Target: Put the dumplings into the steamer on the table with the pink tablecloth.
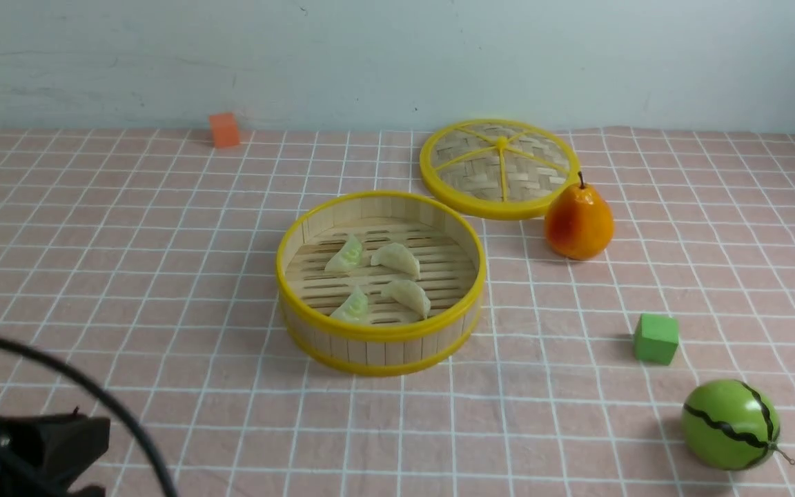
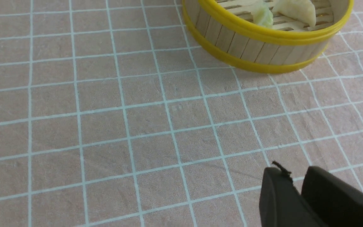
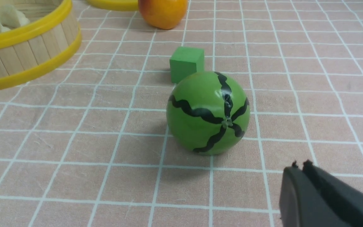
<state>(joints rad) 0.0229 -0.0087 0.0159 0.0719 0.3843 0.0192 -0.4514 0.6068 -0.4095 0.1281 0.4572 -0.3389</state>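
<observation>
Dumplings: all four laid inside steamer, mid-desk on pink cloth. Left gripper part open, empty, above cloth. Right gripper closed, empty, near toy watermelon.

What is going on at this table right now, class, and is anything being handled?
Nothing is being handled. All four dumplings lie inside the steamer in the middle of the pink tablecloth. Its lid lies flat behind it, beside a pear. The left gripper is over bare cloth short of the steamer, fingers close together and holding nothing. The right gripper is shut and empty, near a toy watermelon and a green cube.
</observation>
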